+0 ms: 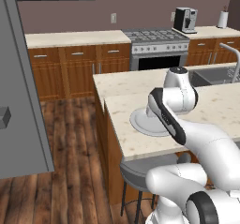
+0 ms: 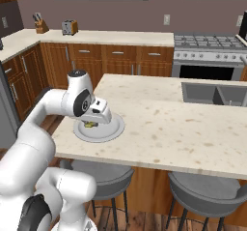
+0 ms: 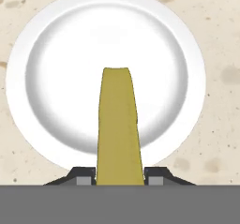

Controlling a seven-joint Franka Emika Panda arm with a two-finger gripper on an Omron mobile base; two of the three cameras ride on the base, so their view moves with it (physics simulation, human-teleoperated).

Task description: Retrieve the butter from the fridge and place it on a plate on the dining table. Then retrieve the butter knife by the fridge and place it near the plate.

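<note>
The butter [image 3: 118, 124], a yellow-olive stick, is pinched between my two dark fingertips [image 3: 83, 177] and points down at the middle of the plate [image 3: 51, 54]. My gripper [image 3: 119, 178] is shut on it, straight above the dish. From the right base view, the gripper [image 2: 91, 123] hangs just over the plate [image 2: 108, 131] with the butter [image 2: 89, 124] showing under the hand. The plate [image 1: 140, 124] lies near the left corner of the dining table [image 1: 225, 106]. The grey fridge [image 1: 18, 101] door stands at the far left. The butter knife is out of view.
Two grey stools [image 2: 103, 177] [image 2: 207, 194] stand under the table's front edge. A sink [image 2: 214, 93] is set into the table to the right. Wall counters, a stove [image 1: 157, 47] and a coffee machine [image 1: 186, 20] line the back.
</note>
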